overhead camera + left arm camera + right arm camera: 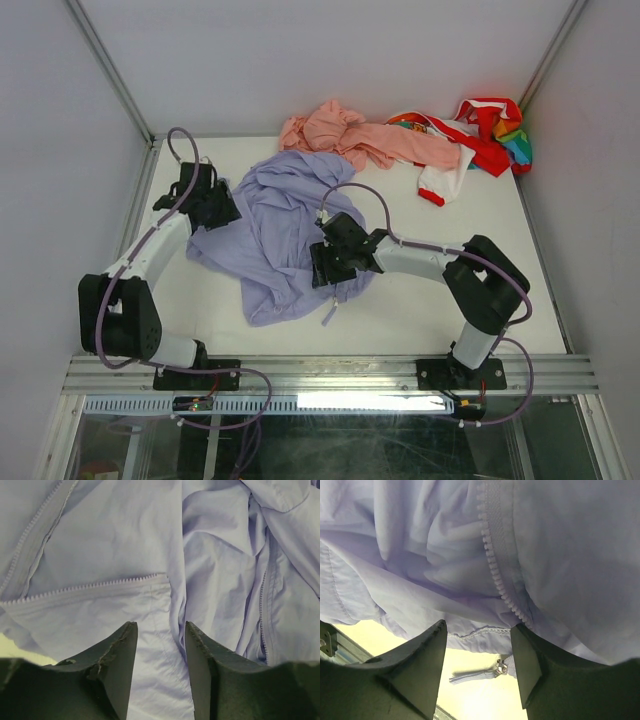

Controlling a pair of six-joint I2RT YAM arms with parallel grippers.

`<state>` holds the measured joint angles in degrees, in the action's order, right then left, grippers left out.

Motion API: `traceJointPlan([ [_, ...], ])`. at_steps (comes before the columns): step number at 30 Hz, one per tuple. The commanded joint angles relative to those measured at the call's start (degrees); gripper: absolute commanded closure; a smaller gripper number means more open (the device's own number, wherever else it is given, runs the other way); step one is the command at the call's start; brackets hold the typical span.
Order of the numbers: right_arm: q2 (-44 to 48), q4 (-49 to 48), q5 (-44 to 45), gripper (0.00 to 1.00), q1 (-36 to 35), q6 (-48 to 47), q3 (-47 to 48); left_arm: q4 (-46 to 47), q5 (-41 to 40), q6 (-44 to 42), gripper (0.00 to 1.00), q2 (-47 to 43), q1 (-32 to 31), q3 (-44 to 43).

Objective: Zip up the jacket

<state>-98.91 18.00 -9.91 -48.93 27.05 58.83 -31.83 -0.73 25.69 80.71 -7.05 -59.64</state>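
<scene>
Right gripper [477, 630] spread, pinching nothing, low over near right edge of jacket [280, 215], crumpled mid-table between the 2 arms. Zipper teeth [492, 565] running far to near, ending beside its right finger; zipper pull [487, 672] lying just nearer, past the hem. Left gripper [160, 627] likewise spread, at far left edge, well apart from pull. Judged: right arm's reach.

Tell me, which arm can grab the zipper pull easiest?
The right, probably. The right pincer, open, hangs over the jacket's zipper teeth, with the zipper pull dangling just below. The left pincer, also open, sits over fabric with no pull in its view.
</scene>
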Motion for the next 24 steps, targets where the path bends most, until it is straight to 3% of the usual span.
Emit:
traceJointPlan([
  [1,1.44,-1.63,-1.28,0.43,-0.29,-0.51,2.66,-0.33,0.07,-2.18,0.57,5.64,-1.83,-4.38],
  [12,-0.04,-1.83,-2.7,0.43,-0.29,-0.61,2.86,-0.31,-8.62,-5.33,0.52,17.67,-6.32,-10.99],
  [24,-0.55,-1.85,-2.48,0.43,-0.29,-0.93,2.87,-1.09,-13.09,-6.62,0.54,21.42,-6.67,-10.06],
])
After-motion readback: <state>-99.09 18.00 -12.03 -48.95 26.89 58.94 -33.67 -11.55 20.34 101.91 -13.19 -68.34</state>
